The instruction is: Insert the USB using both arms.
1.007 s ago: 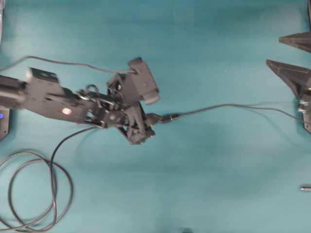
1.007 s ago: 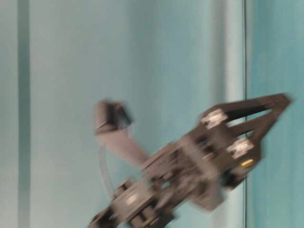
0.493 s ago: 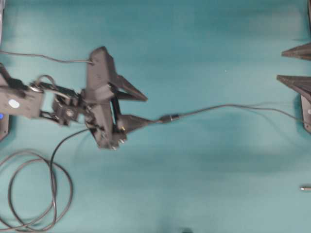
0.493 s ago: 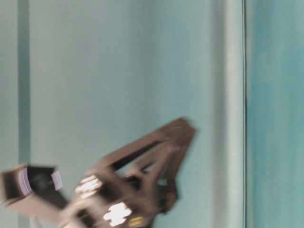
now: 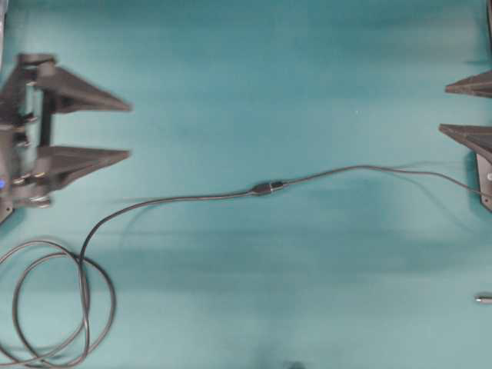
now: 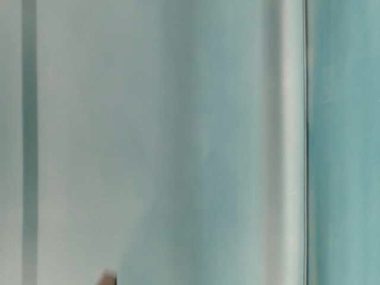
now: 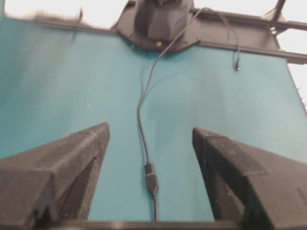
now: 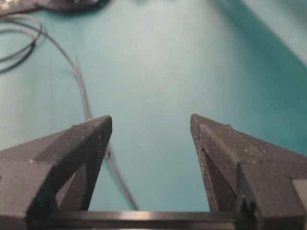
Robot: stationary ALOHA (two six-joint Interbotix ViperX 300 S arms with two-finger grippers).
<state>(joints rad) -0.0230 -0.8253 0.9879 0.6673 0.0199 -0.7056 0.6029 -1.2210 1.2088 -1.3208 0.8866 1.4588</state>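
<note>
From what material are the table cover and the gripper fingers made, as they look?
Table cover: probably matte teal fabric or felt; it shows soft shading and no glare. Left gripper fingers: likely matte black plastic, perhaps printed; the surface is grainy and speckled.

I can read no text, label, brand, number or sign in any of the four views. The teal worktop [image 5: 307, 69] is unmarked, and the black fingers [image 7: 62, 163] seen from the left wrist view carry no lettering. The joined cable connector [image 5: 267, 187] at mid-worktop is too small for me to tell whether anything is printed on it. The table-level view gives me only blurred pale-teal bands with nothing legible.
</note>
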